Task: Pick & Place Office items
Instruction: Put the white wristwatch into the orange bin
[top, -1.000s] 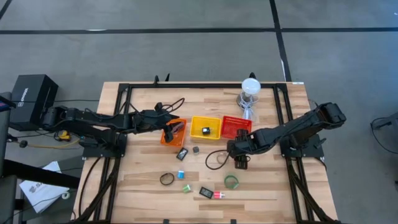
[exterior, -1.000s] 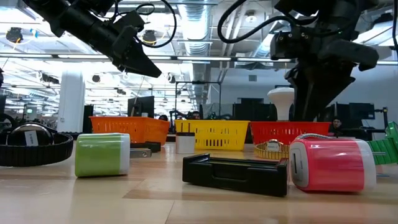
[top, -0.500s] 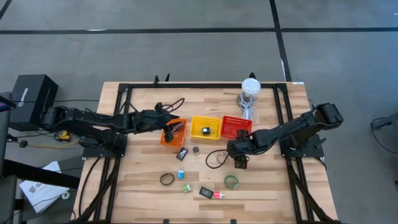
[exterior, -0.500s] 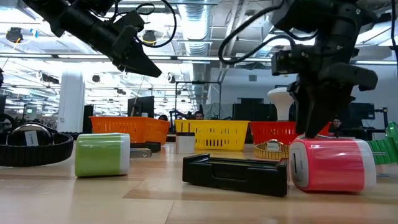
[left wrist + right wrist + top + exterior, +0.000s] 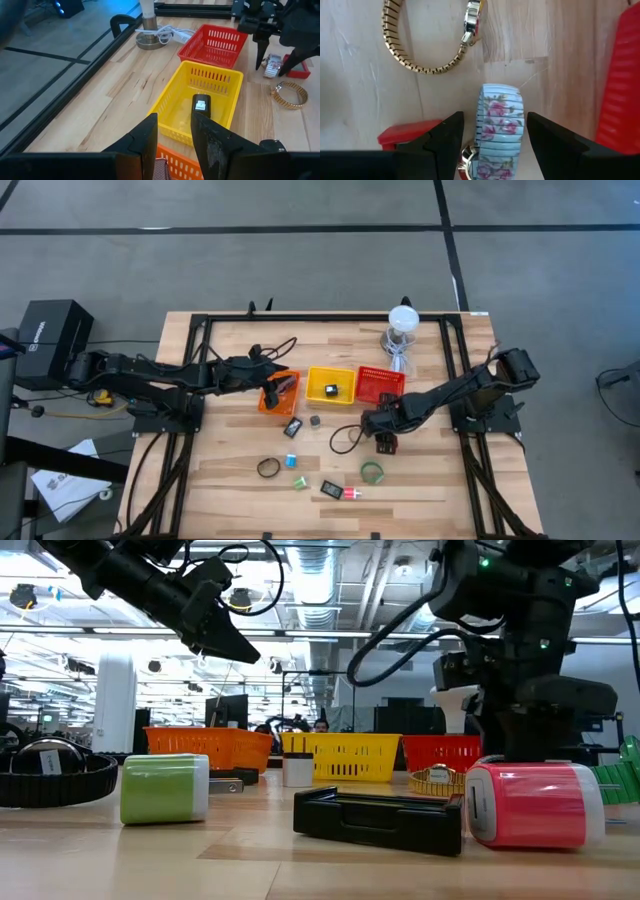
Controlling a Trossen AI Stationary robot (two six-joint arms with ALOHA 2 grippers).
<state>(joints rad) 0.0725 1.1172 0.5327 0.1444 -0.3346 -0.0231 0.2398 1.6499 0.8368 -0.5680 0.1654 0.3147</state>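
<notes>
While both arms hold over the table's middle, I go view by view.

High view: my left gripper [image 5: 283,388] hangs over the orange basket [image 5: 271,400], placed as if for a drop there; I can't make out anything in it from here. My right gripper [image 5: 384,437] is down at the wood just in front of the red basket [image 5: 380,384]. Loose office items lie nearer the front edge: a black ring [image 5: 267,468], a green ring [image 5: 372,472], a small blue piece [image 5: 291,460], a pink piece [image 5: 350,493].

Low view: left gripper raised well above the baskets, right arm planted low by the red basket. A green-and-white piece [image 5: 165,788] and a black tray-like piece [image 5: 378,820] sit close to the lens.

Left wrist view: fingers [image 5: 209,135] stand a little apart with nothing visible between them. The yellow basket [image 5: 186,123] holds one small black item [image 5: 201,105].

Right wrist view: jaws spread wide on either side of a floral-patterned band [image 5: 499,125], not yet pinching it; I judge this is the line-up for a pick. A gold watch band [image 5: 425,42] lies just beyond, a small red piece [image 5: 406,135] beside one finger.

Surface: pale wooden planks inside a black frame. Room: grey floor with dark lines; at table height, an open hall with ceiling lights and ducting.
</notes>
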